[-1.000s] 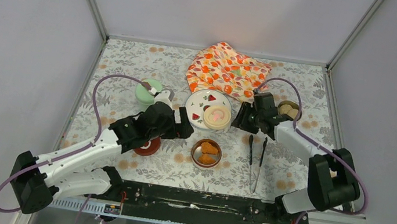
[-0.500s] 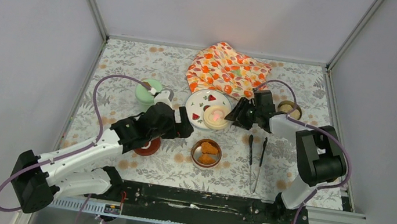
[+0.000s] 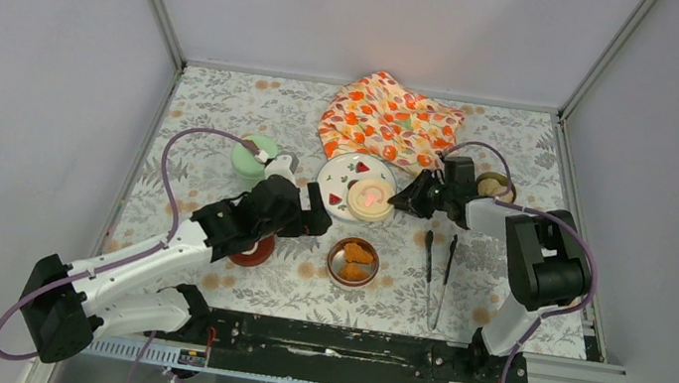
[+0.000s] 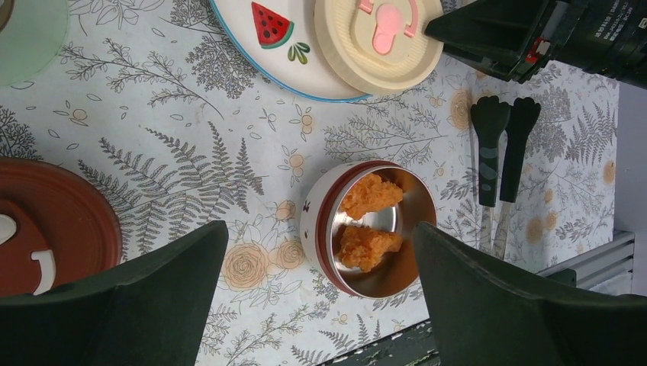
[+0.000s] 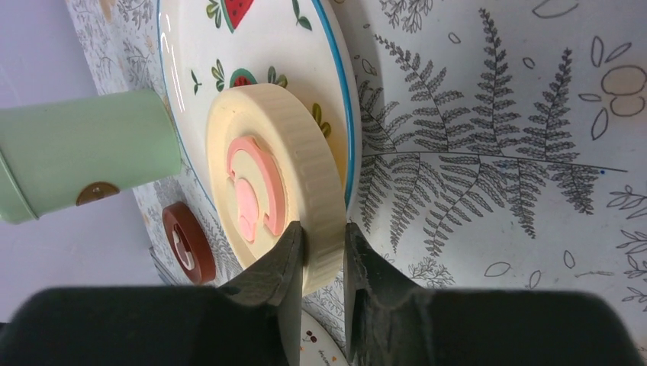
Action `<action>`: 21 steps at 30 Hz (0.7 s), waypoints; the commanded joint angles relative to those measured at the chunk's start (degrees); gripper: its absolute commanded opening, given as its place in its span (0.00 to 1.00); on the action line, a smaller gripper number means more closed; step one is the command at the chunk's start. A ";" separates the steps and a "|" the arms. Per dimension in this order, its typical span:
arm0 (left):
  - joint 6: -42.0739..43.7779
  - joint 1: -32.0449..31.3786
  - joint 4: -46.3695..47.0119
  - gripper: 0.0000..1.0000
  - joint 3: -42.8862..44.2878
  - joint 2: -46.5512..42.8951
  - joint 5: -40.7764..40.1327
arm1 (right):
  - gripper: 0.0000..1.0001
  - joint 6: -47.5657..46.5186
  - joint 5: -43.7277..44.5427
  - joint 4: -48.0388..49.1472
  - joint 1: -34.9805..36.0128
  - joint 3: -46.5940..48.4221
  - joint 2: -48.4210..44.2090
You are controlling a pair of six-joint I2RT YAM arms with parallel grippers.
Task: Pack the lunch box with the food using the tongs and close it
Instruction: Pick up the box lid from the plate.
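- At the right edge of the plate (image 5: pixel 267 46), the cream lid (image 5: pixel 267 191) is pinched by its ribbed rim between the 2 fingers of the right gripper (image 5: pixel 320 252); the lid lies on the plate, overhanging it slightly.
- Above the middle of the table (image 3: pixel 227 106), the left gripper (image 3: pixel 309 219) is held spread wide, with nothing in it, over the low steel bowl (image 4: pixel 313 236).
- 2 orange fried chunks (image 4: pixel 370 197) are seen in that bowl, which stands uncovered.
- The tongs (image 4: pixel 488 149) lie flat just right of the bowl, gripped by neither arm.
- The green pot (image 3: pixel 251 161) stands left of the plate, and the dark red lid (image 4: pixel 53 221) lies near it, under the left arm.
- A second bowl (image 3: pixel 492 185) sits behind the right arm; its contents cannot be made out.
- The step in hand is judged to be the handling of 1 lid, not the packing itself.
- For the next move, a clean lift is called for, so that the plate is not dragged along.
- The table is covered in a pale fern-and-flower print; a crumpled orange cloth (image 3: pixel 386 118) lies at the back.
- The space is closed in by plain grey walls on a metal frame.
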 commanded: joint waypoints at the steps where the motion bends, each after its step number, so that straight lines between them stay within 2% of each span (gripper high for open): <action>1: -0.63 -0.36 3.04 0.99 -0.73 -1.19 -1.37 | 0.18 0.96 -3.94 4.21 -0.77 -1.55 -1.17; 6: -0.83 -0.36 3.06 0.99 -1.03 -1.68 -1.38 | 0.08 0.82 -4.82 4.58 -1.34 -3.13 -2.95; 21: -1.62 -0.32 3.11 0.99 -1.05 -1.53 0.25 | 0.08 -2.49 -9.35 -1.93 -1.44 -7.81 -16.34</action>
